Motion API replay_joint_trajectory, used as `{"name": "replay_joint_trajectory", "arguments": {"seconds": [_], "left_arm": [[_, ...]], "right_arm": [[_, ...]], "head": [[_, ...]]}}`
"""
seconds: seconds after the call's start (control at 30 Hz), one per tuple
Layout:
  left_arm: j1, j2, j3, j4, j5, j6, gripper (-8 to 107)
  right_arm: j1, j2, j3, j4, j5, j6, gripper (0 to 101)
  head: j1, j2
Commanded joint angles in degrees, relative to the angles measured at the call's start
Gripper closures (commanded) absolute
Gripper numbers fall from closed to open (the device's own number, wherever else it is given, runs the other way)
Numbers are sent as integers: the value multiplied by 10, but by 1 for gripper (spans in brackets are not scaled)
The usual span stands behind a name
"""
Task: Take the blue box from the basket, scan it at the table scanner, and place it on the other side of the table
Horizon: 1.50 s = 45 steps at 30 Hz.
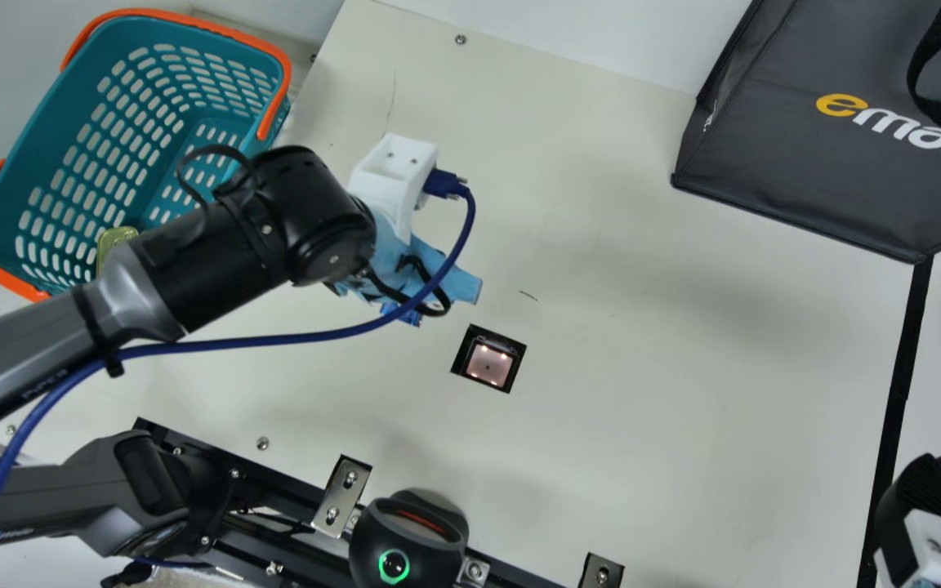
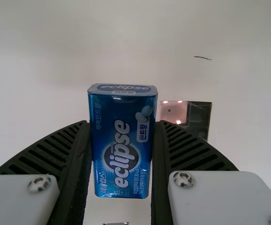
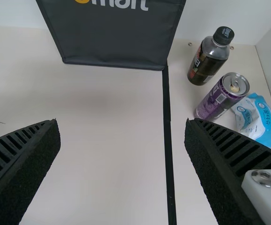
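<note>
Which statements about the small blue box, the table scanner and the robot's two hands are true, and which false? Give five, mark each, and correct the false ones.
1. The left hand grips the small blue box between its ribbed black fingers. True.
2. The box lies in the teal plastic basket. False: it is held in the left hand.
3. The square black-framed scanner is set into the cream table. True.
4. The right hand is gripping a purple metal can. False: its fingers stand apart with nothing between them.
5. A clear bottle of dark drink with a black cap stands upright. True.
</note>
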Motion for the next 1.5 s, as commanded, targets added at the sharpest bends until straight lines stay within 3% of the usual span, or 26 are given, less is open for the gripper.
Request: {"name": "replay_joint_trajectory", "arguments": {"seconds": [0.0,0.83,1.47], "left_arm": [[-9,6,1,-3,-3,-18,107],[-118,101,21,24,-86,-136,107],[-151,151,25,50,-121,-163,107]], "right_arm": [[0,0,0,0,0,0,6],[0,0,0,0,0,0,6],[0,0,0,-1,0,0,6]], "head": [[-17,2],[-17,2],[-17,2]]}}
